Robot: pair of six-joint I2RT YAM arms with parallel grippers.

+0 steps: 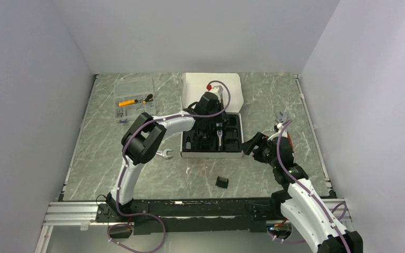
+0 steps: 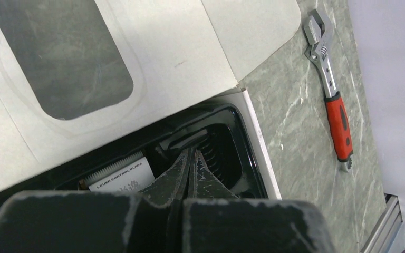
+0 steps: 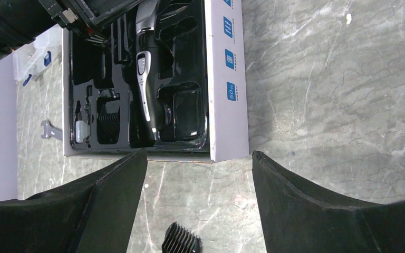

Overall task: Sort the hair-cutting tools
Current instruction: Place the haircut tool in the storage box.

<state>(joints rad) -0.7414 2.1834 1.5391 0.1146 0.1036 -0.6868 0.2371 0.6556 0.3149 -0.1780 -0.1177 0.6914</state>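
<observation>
The black-and-silver hair clipper lies in the black tray of a white box; it also shows in the top view. One black comb attachment lies loose on the table in front of the box, and in the right wrist view it sits below my jaws. Another comb sits in a tray slot. My left gripper is shut with nothing seen between the fingers, tips down in the tray over a ribbed comb. My right gripper is open and empty, just right of the box's near corner.
A red-handled adjustable wrench lies right of the box. A silver open-end wrench lies left of it. A clear parts case stands at the back left. The box lid lies open behind the tray.
</observation>
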